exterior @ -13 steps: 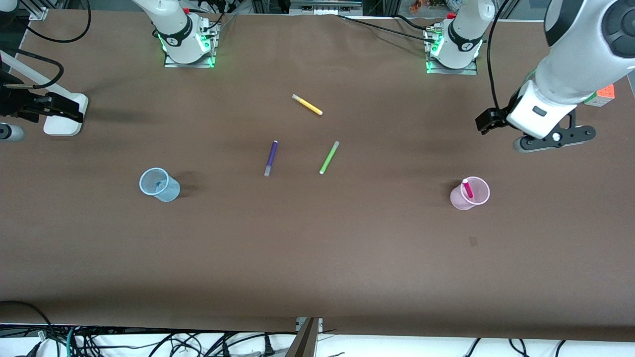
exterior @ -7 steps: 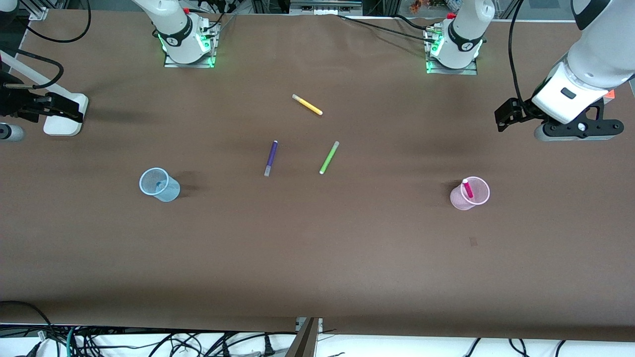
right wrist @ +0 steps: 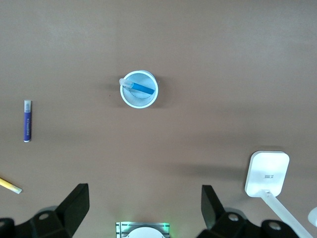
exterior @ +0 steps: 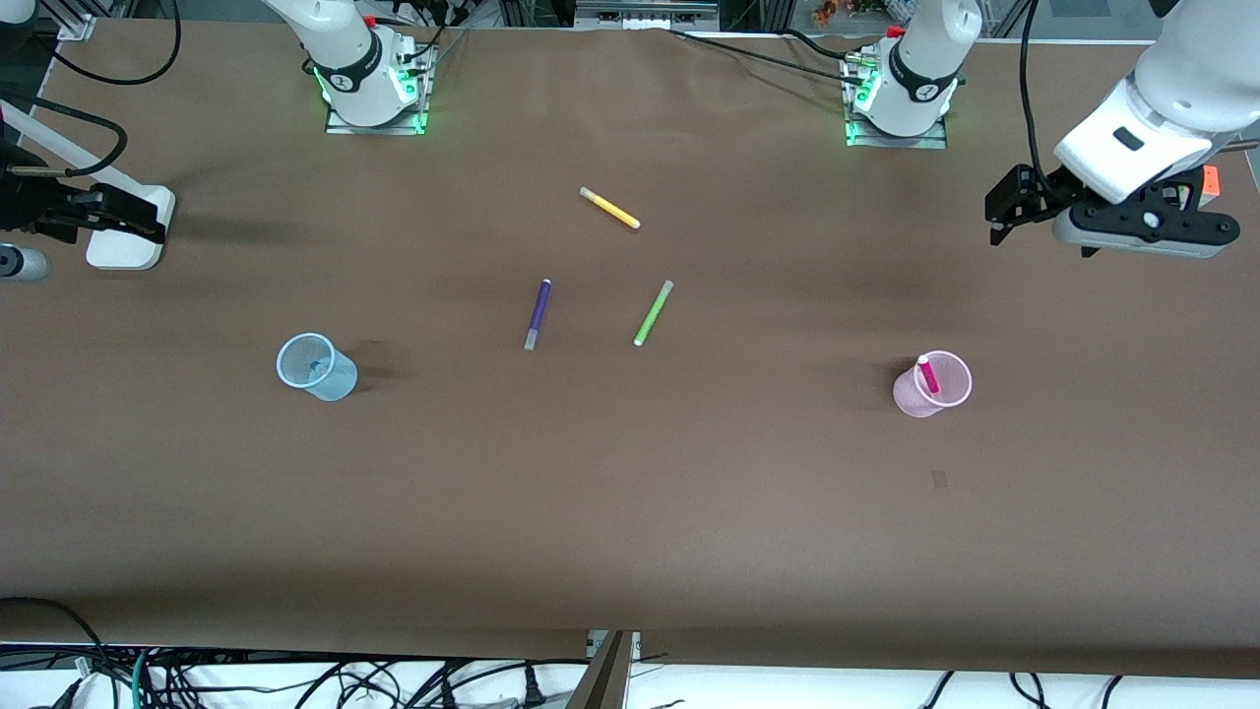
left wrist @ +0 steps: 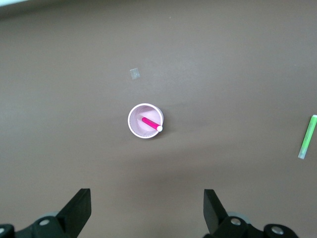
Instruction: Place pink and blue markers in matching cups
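The pink marker (exterior: pixel 927 374) stands tilted in the light pink cup (exterior: pixel 945 394) toward the left arm's end of the table; both show in the left wrist view, marker (left wrist: pixel 150 123) in cup (left wrist: pixel 136 124). The blue marker (right wrist: pixel 140 88) leans in the light blue cup (right wrist: pixel 148 101), which stands toward the right arm's end (exterior: pixel 315 366). My left gripper (left wrist: pixel 146 210) is open and empty, high over the table's end (exterior: pixel 1132 228), apart from the pink cup. My right gripper (right wrist: pixel 143 208) is open and empty, high above the blue cup's end of the table.
A purple pen (exterior: pixel 536 313), a lime-green pen (exterior: pixel 653 312) and a yellow pen (exterior: pixel 609 208) lie mid-table. A white stand (exterior: pixel 123 231) sits near the right arm's end. An orange-faced cube (exterior: pixel 1203 187) lies under the left gripper.
The left arm has drawn up and away from the pink cup toward the table's end. The right arm, the cups and the pens have not moved.
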`<state>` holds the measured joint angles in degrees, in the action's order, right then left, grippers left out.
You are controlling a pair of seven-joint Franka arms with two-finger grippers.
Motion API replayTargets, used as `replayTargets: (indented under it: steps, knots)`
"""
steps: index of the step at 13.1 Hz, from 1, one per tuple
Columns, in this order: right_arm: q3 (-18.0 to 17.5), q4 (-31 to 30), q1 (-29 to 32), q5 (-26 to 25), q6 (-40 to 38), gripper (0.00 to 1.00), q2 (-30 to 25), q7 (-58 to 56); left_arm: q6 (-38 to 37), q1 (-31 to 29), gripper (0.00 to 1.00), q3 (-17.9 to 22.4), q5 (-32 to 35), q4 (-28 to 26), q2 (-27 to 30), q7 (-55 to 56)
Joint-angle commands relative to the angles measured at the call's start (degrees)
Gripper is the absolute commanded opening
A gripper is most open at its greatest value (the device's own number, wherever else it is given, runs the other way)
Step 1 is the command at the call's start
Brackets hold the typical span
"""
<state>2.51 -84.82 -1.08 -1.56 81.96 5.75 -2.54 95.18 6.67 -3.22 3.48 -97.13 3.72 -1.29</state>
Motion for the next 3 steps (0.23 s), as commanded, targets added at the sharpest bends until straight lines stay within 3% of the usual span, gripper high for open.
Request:
replayTargets:
  steps: [1, 3]
  knots:
    - [-0.1, -0.5, -0.1, -0.5, 0.0, 1.00, -0.6, 0.1, -1.0, -0.3, 1.00, 0.5, -0.1, 1.5, -0.9, -4.5]
    - [-0.2, -0.5, -0.1, -0.5, 0.0, 1.00, -0.7, 0.1, -1.1, -0.4, 1.00, 0.5, -0.1, 2.1, -2.1, -4.4]
